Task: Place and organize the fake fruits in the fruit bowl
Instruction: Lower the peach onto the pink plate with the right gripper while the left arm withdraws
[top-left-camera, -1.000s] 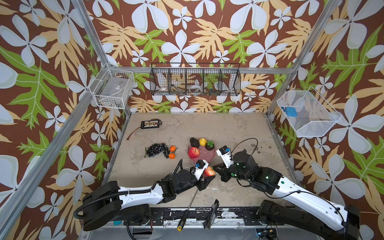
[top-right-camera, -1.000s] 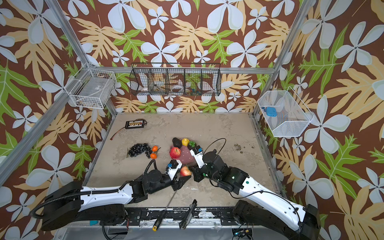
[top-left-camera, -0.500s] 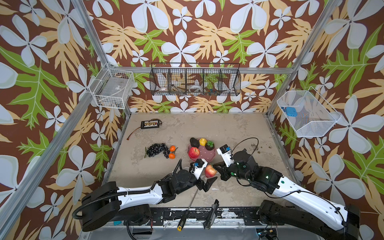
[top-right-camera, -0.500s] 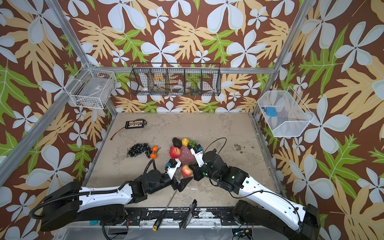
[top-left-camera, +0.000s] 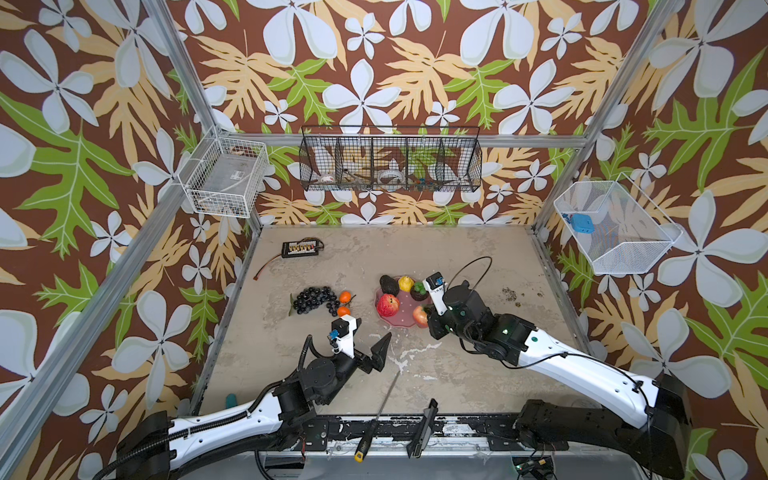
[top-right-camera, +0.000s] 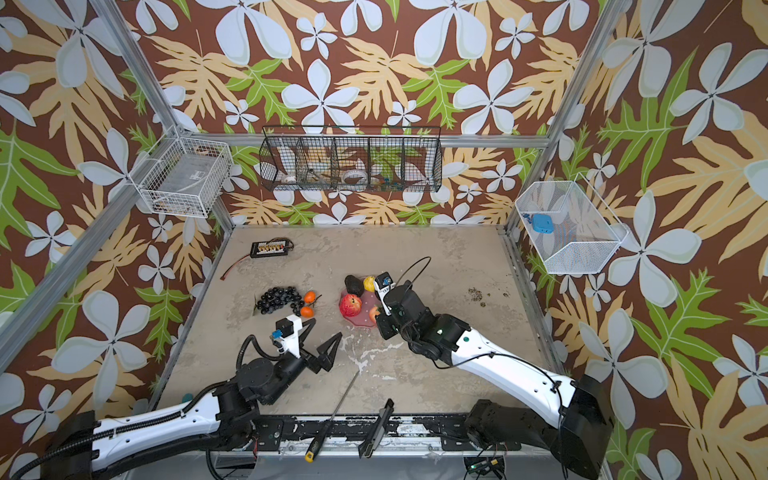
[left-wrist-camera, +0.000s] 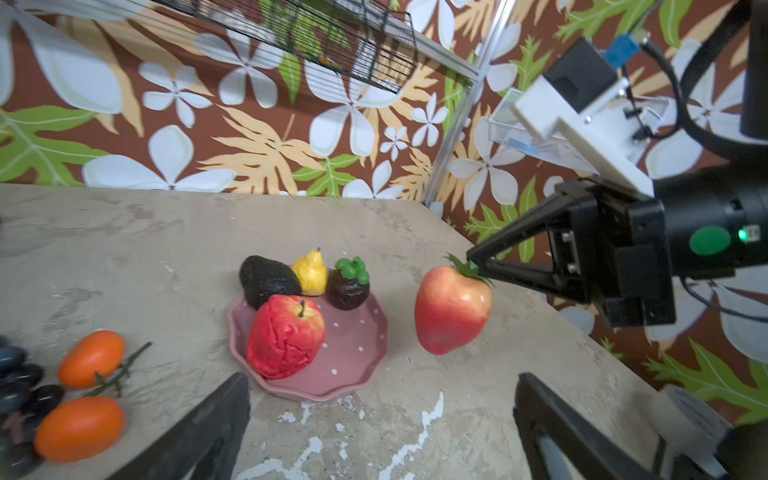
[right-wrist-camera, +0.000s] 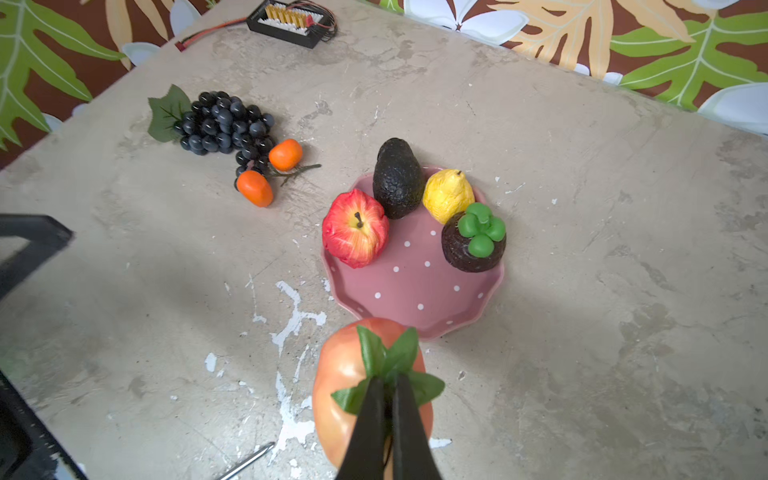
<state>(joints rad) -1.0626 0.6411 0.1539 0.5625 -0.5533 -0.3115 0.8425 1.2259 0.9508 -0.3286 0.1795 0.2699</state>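
The pale, mottled table (top-left-camera: 457, 257) carries everything. Well above it the left end effector (top-right-camera: 325, 329) has its black fingers spread wide. The right end effector (right-wrist-camera: 390, 380) is pinching the green leaf crown of a large red-orange plastic strawberry (left-wrist-camera: 453, 309), which hangs beneath its tips. Just ahead of those tips lies the shallow pink fruit bowl (right-wrist-camera: 415, 286) with white polka dots and a scalloped rim, its nearest edge right by the strawberry. Ahead of the left end effector and off to its left lies a dark plastic grape bunch (top-left-camera: 313, 299) with a green leaf. In the bowl, beyond the right end effector, sit a wrinkled red apple (right-wrist-camera: 355, 235), a dark avocado (right-wrist-camera: 397, 178), a brown round fruit with a green cap (right-wrist-camera: 473, 243) and a yellow pear-shaped fruit (right-wrist-camera: 446, 195). Two small orange fruits (right-wrist-camera: 286, 154) lie on the table right beside the grapes, on the bowl's side.
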